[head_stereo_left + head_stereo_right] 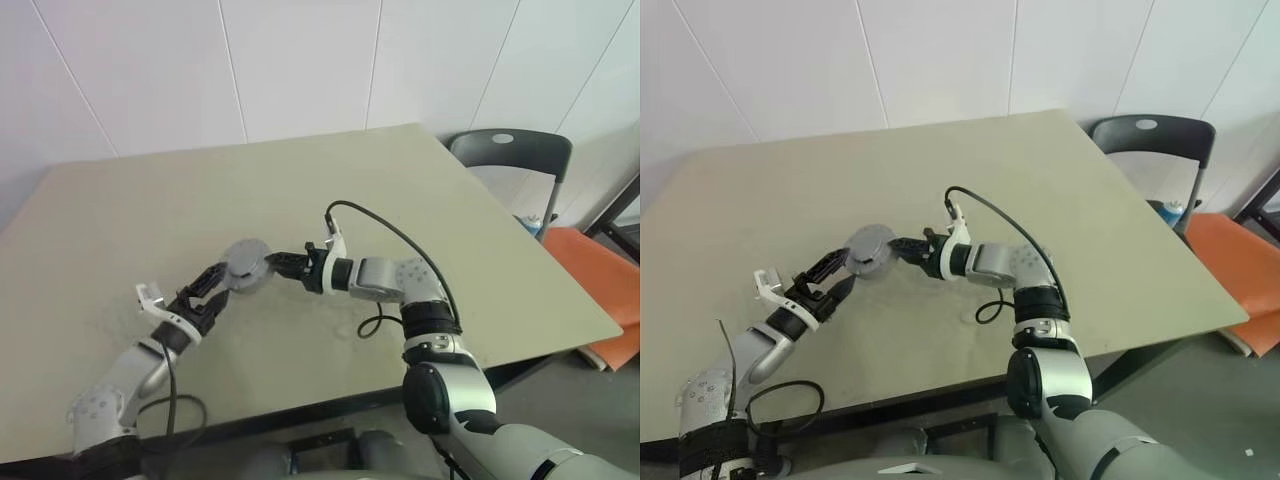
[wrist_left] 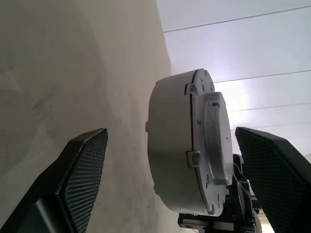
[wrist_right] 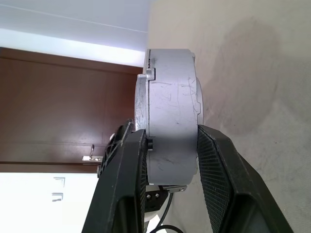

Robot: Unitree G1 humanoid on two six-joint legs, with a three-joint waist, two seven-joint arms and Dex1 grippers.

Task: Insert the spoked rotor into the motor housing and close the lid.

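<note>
motor housing (image 1: 246,267) sat up off the counter (image 1: 420,210), clenched edge-on in my right hand (image 1: 275,266), its two pads pinching the grey casing across its thickness. in the right wrist view the lid (image 3: 141,104) looked already seated on it: flat plate flush to the body, a tab at the rim lined up. no spoked rotor visible outside, so i judged it was inside, though i couldn't see it. my left hand (image 1: 207,293) hung just beside the housing with its fingers (image 2: 80,167) spread wide, one either side of the casing, touching nothing. step in hand: closing or securing the lid, or a handover. next move, as i read it, called for the left hand to close across the lid face and casing squarely, without knocking the plate off its tabs, while the right kept its pinch.
</note>
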